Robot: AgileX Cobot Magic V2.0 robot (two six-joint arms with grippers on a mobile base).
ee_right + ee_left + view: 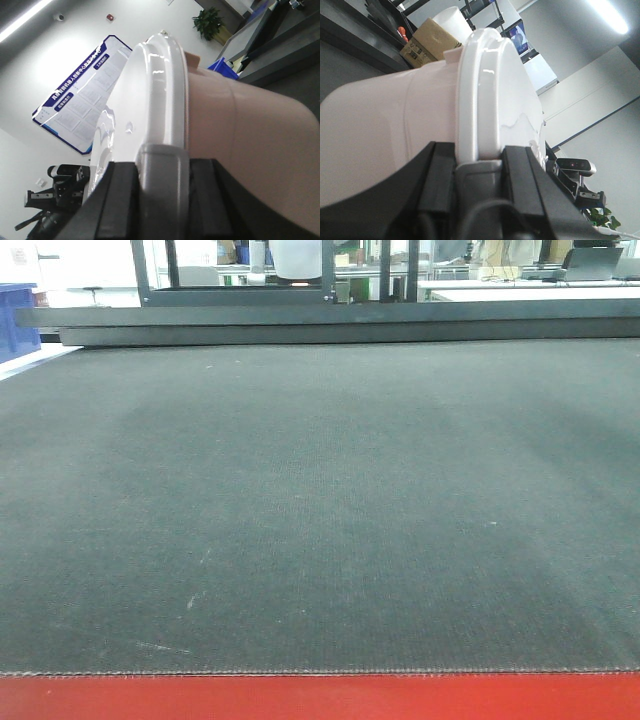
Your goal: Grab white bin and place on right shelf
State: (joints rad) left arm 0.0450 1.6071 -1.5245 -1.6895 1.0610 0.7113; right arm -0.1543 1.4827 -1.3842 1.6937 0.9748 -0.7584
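Observation:
The white bin (380,120) fills the left wrist view, lying sideways to the camera, its glossy white lid (487,85) edge-on. My left gripper (479,167) is shut on a grey clip (477,176) at the lid's rim, one black finger on each side. In the right wrist view the same white bin (250,145) looks pinkish, and my right gripper (162,172) is shut on the grey clip (162,160) at its rim. Neither the bin nor any gripper appears in the front view. The right shelf is out of view.
A broad dark mat table (320,520) with a red front edge (320,698) fills the front view. Behind it stand a dark rack frame (240,285) and a blue crate (18,320). A cardboard box (427,42) and another blue crate (227,67) lie beyond the bin.

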